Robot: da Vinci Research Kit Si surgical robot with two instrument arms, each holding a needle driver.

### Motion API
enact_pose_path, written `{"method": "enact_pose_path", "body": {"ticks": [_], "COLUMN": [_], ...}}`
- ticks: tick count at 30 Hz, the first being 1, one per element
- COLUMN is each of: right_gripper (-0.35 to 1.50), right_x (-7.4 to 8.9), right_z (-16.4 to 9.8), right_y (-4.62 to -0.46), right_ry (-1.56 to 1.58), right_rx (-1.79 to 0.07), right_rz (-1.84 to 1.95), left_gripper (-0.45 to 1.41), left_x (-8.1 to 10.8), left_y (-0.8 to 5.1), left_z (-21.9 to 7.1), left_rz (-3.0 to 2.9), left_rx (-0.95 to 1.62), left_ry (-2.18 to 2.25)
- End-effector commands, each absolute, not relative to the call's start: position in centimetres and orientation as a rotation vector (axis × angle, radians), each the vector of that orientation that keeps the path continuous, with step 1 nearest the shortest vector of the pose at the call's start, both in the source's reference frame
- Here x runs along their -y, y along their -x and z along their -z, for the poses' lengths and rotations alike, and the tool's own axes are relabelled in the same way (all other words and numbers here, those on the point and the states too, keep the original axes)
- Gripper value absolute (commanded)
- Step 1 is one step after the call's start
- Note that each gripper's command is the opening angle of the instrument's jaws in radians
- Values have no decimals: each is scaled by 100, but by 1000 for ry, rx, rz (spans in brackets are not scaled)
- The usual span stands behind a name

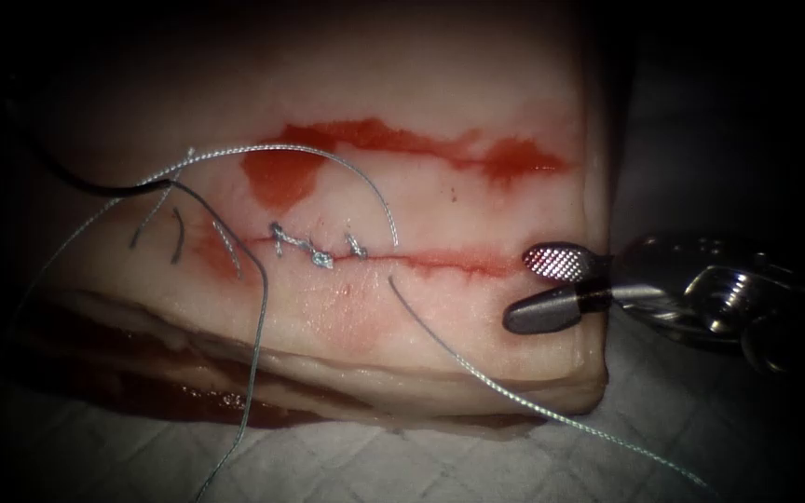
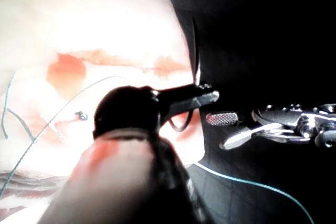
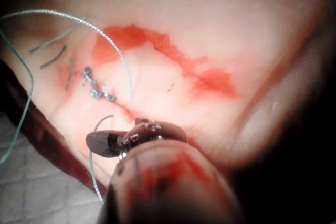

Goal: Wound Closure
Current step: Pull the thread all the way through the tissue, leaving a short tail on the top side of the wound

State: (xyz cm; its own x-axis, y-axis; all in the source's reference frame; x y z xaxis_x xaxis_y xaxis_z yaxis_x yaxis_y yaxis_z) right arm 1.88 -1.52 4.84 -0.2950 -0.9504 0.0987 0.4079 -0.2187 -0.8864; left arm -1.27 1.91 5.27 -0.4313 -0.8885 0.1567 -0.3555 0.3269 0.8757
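The tissue (image 1: 477, 112) has a horizontal cut (image 1: 458, 263) with knotted stitches (image 1: 314, 250) at its left part. Thread (image 1: 379, 200) enters the far edge of the cut just right of the knots. It comes out on the near edge and trails off as a long strand (image 1: 514, 396). My right tool (image 1: 544, 284) sits at the cut's right end, jaws open, holding nothing; it is also in the left wrist view (image 2: 231, 129) and the right wrist view (image 3: 105, 142). My left tool (image 2: 207, 95) is shut on the thin curved needle (image 2: 196, 51), which stands clear of the tissue.
Red fluid (image 1: 281, 172) pools on the tissue beyond the cut. Short cut ends of thread (image 1: 179, 237) lie left of the knots. A grey strand (image 1: 255, 354) hangs over the front edge onto the white cloth (image 1: 402, 466). The dark needle (image 1: 86, 184) crosses at far left.
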Motion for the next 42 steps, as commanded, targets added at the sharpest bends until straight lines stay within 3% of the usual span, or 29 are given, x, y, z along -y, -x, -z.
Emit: {"method": "enact_pose_path", "body": {"ticks": [1,2,5,10,14,15,16,17,18,24,30,33,42], "right_gripper": [81,74,79,83,68,54,19,-31,-35,-35,-35,-35,-35], "right_x": [142,141,143,160,164,164,163,161,155,142,130,132,178], "right_z": [-485,-486,-490,-511,-534,-537,-540,-541,-542,-525,-516,-517,-537], "right_y": [-216,-228,-245,-249,-248,-248,-247,-247,-244,-219,-168,-133,29], "right_ry": [831,798,714,655,589,581,576,561,540,467,430,391,227], "right_rx": [-1000,-1055,-1140,-1086,-1038,-1023,-1006,-987,-952,-880,-770,-663,-499], "right_rz": [1689,1650,1623,1665,1694,1702,1698,1677,1675,1794,1834,1871,1778], "left_gripper": [-45,-45,-45,-45,-45,-45,-45,-45,-45,-45,-45,-45,-45], "left_x": [-192,-192,-192,-191,-189,-189,-189,-189,-189,-189,-188,-188,-188], "left_y": [132,133,133,135,137,137,137,137,137,137,137,137,138], "left_z": [-531,-531,-531,-531,-531,-531,-530,-530,-530,-530,-530,-530,-530], "left_rz": [1050,1048,1047,1041,1037,1036,1036,1033,1033,1030,1030,1029,1029], "left_rx": [1946,1945,1946,1945,1944,1944,1944,1943,1942,1940,1939,1939,1939], "left_ry": [-1092,-1094,-1093,-1095,-1097,-1097,-1097,-1100,-1100,-1104,-1106,-1107,-1107]}}
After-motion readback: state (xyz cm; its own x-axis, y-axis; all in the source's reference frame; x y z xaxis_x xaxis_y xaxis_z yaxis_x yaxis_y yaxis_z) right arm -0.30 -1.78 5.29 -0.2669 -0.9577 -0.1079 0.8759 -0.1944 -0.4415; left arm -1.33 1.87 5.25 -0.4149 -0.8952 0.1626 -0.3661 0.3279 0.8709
